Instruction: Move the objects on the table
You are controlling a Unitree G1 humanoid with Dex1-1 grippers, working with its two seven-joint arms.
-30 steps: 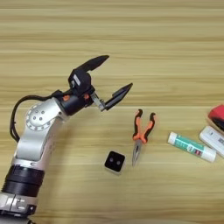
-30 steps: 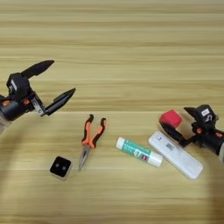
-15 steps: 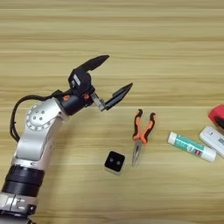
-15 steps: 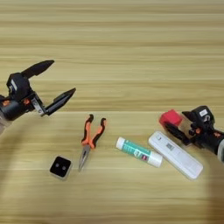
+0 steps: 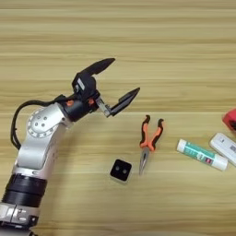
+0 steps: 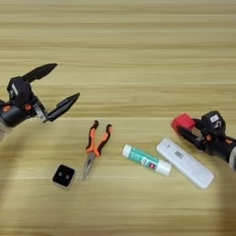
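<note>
Wooden plank surface (image 5: 138, 41); left pincer (image 5: 113, 83) hovers spread wide and empty, with the small black two-holed square block (image 5: 120, 170) and orange-handled pliers (image 5: 150, 140) nearer the robot, just right of it. Further right lie the white-and-green tube (image 6: 146, 160) and white oblong remote-like device (image 6: 184, 162), long axes slanting; right pincer (image 6: 190, 131) pinches the red foam cube (image 6: 183, 122) just beyond the remote's far end.

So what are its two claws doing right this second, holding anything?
Left gripper: open, holding nothing, above the table.
Right gripper: shut on the red foam cube, beside the white remote-like device.
</note>
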